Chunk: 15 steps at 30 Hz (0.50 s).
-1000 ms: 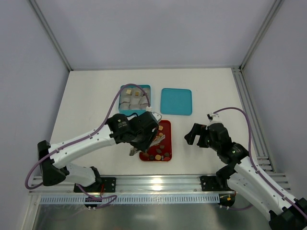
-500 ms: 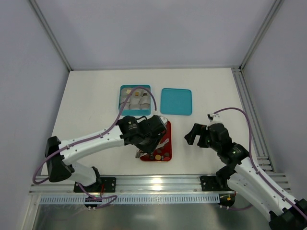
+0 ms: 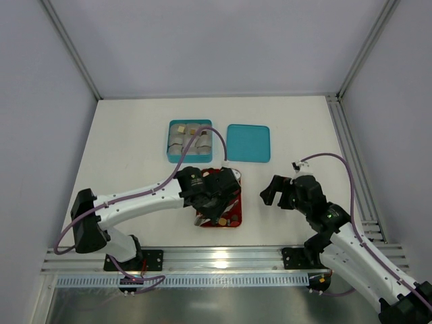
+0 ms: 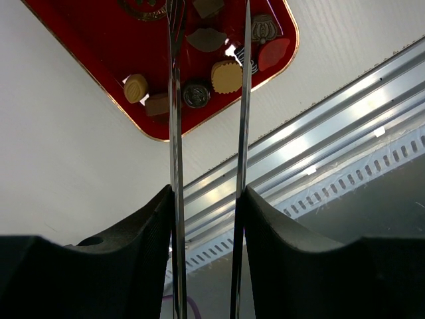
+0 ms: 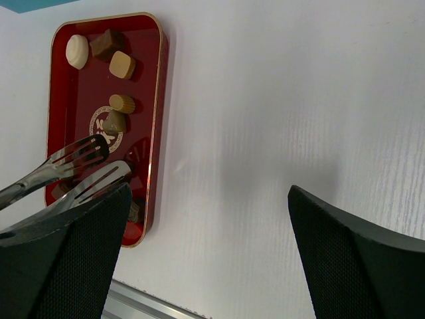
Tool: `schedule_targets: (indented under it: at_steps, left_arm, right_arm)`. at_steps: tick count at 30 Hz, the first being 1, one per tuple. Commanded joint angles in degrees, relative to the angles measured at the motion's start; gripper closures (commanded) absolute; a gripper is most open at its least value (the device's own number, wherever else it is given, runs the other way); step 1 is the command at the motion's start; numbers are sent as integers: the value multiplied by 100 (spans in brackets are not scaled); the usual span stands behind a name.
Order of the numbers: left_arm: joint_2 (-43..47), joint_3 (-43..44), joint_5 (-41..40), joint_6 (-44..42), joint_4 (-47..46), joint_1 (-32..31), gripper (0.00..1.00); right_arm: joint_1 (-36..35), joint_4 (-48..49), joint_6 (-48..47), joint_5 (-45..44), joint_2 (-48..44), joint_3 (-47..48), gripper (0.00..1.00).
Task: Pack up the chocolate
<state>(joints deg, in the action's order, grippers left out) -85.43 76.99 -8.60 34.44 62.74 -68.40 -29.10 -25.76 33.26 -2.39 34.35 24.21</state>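
The red tray (image 3: pixel 236 183) lies in front of the arms and holds several small chocolate pieces (image 4: pixel 226 76), brown, tan and cream; they also show in the right wrist view (image 5: pixel 123 64). My left gripper (image 3: pixel 214 196) is shut on metal tongs (image 4: pixel 175 100). The tong blades stand slightly apart over the tray's near end, with nothing between their tips (image 5: pixel 80 166). My right gripper (image 3: pixel 273 190) is open and empty above the bare table, to the right of the tray (image 5: pixel 154 100).
A teal box (image 3: pixel 189 138) with pale paper cups, some holding pieces, sits behind the tray. Its teal lid (image 3: pixel 248 142) lies to the right of it. A metal rail (image 4: pixel 319 126) runs along the table's near edge.
My left arm has swung right, carrying the tongs from the tray's left edge to over the tray. The right arm has not moved.
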Motion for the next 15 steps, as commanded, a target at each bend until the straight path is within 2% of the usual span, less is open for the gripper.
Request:
schedule_targets:
  at_steps: [1, 15]
  left_arm:
    - [-53, 9, -133, 98, -174, -50, 56]
    - [-132, -17, -212, 142, -148, -121, 58]
  right_arm:
    - [-25, 89, 50, -68, -95, -30, 0]
    - [-34, 115, 76, -59, -112, -83, 0]
